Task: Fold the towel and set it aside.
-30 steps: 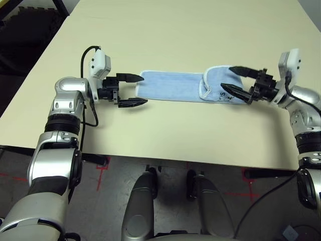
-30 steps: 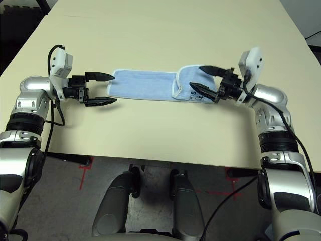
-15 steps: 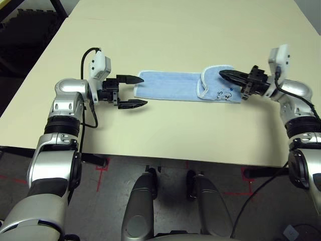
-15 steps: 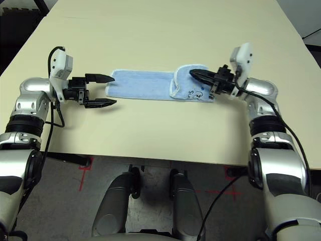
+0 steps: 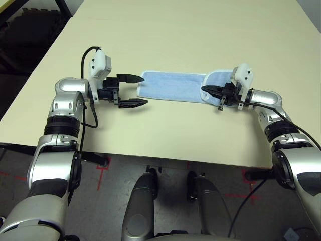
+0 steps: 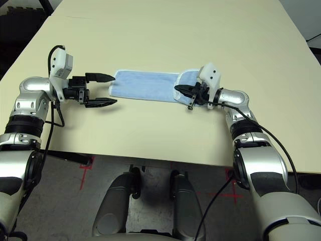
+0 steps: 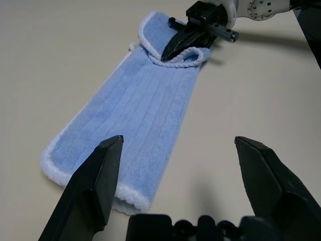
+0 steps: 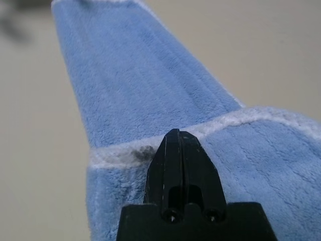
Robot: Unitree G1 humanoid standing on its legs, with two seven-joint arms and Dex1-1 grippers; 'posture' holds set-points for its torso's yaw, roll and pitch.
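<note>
- towel [image 5: 173, 86]: long narrow strip, center of head frame on the table [image 5: 200, 40], long axis running left-right; right end already flapped back over itself
- right gripper [image 5: 206, 90]: jaws pressed together, tips at the white edging of the folded flap, mid-right of frame; in the right wrist view the tips [image 8: 179, 150] sit on the flap's edge. Whether cloth is pinched between them can't be told
- left gripper [image 5: 134, 91]: jaws spread wide, holding nothing, at left-center just off the towel's left end, one finger at the upper corner, the other below the end, on the near side
- key relation: towel lies between the two grippers along its long axis; right one is on the flap, left one beside the free end, so the next fold likely goes along that axis
- vs one second ago: right jaws were parted over the towel's right end, farther right; now shut and moved in leftward onto the flap. Left gripper unchanged, towel strip in the same place
</note>
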